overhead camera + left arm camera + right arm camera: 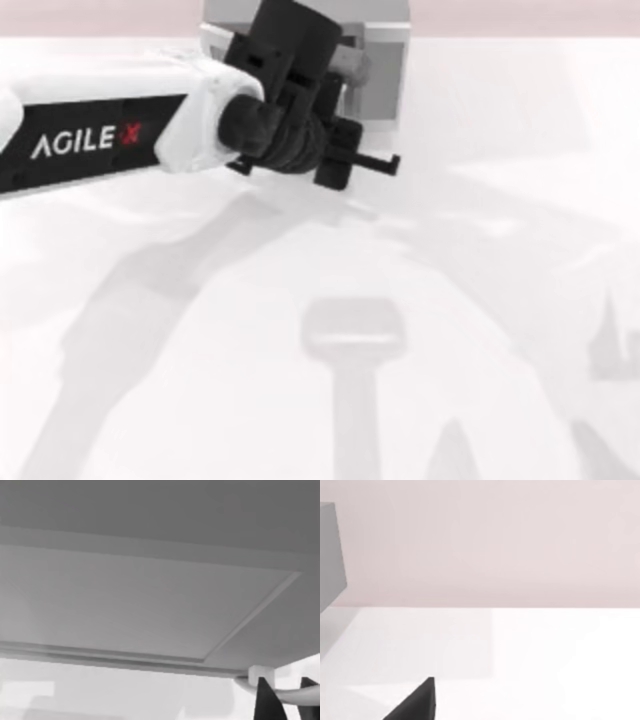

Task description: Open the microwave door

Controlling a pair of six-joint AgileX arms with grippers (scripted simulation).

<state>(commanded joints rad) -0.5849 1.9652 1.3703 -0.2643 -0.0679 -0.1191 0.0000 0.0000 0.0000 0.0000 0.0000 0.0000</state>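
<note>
Left gripper (340,75): our fingers (265,700) straddle the pale handle (260,672), closed on it.
Microwave door (140,605): right in front of our left gripper, window filling the wrist view.
Microwave (385,50): table's far edge, just behind our left gripper.
Right gripper (415,702): only a dark tip visible; we cannot tell its state.
Table (320,350): white.

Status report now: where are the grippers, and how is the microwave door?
Left gripper at the microwave door, fingertips at its pale handle. Right arm parked, not seen from above. Microwave at table's far edge. Nothing in the way.
</note>
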